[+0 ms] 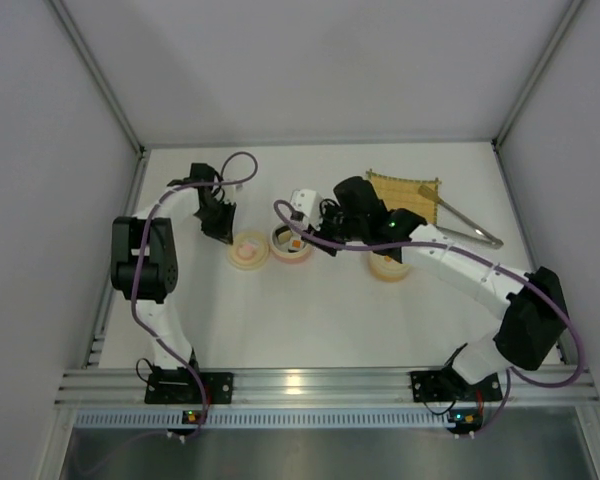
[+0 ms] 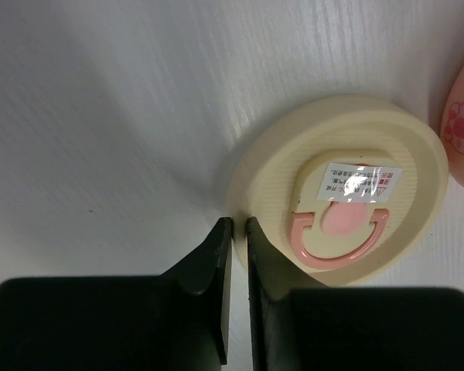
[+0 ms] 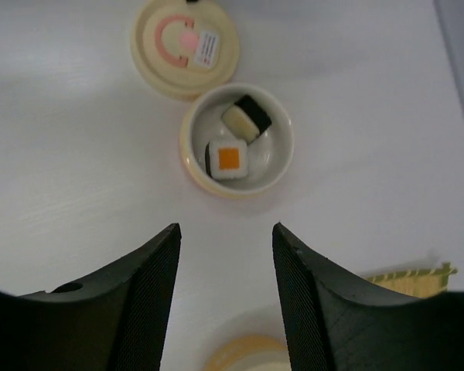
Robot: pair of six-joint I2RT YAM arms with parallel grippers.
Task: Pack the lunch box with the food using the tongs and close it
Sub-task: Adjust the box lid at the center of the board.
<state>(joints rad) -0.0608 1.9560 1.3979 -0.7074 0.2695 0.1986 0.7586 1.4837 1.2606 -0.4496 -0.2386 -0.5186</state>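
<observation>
The left end effector tips down at the far-left part of the tabletop, onto a round cream plastic lid with a pink loop handle. Its arm is folded, with the elbow toward the left edge. The right end effector reaches across the middle on a long, low forearm, just beside a round cream plastic bowl. Slim silver metal tongs lie near the right edge by a tan bamboo mat, and neither arm holds them.

In the left wrist view, the jaws stand almost together and pinch the lid's rim at its very edge. With so thin a hold, the lid could swing or slip free on lifting.

In the right wrist view, the jaws are spread and empty above bare tabletop. The bowl ahead holds two black-wrapped sushi rolls; no red sausage shows. Capping the bowl now may leave it out. With both arms this close to the bowl, a careless swing could knock it.
</observation>
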